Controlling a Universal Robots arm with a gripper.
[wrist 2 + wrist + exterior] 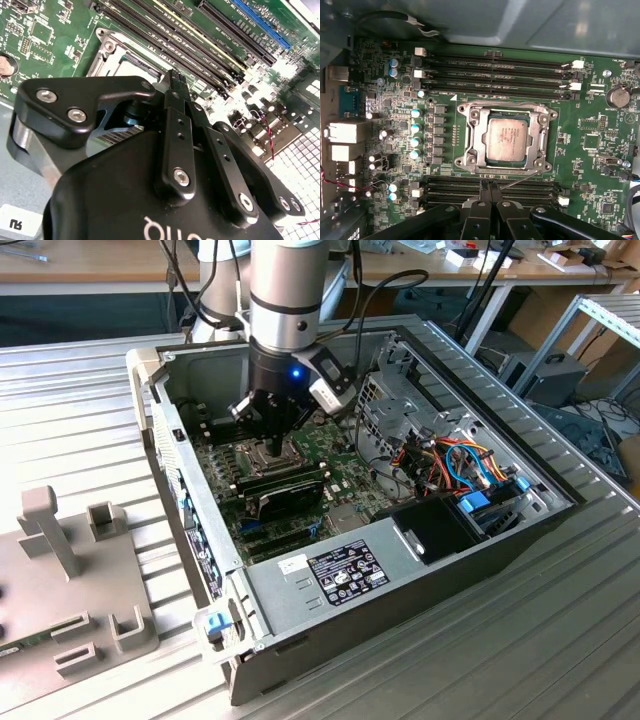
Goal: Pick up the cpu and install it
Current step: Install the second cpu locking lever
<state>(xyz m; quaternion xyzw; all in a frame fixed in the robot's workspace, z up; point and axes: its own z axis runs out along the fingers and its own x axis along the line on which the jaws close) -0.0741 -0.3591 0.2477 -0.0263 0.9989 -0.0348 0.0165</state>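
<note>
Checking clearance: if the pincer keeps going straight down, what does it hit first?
Probably the RAM slots beside the socket, not the cpu sitting in it; the pincer tips sit over the slots. Depth is unclear.

Exterior view: set high and well back, angled down on the open computer case and the arm. First wrist view: close above, facing straight down on the green board, socket frame centred, finger tips at 6 o'clock. Second wrist view: very close behind the gripper, slanting toward 1 o'clock along the memory slots. Shared by all 3: socket and slots.
</note>
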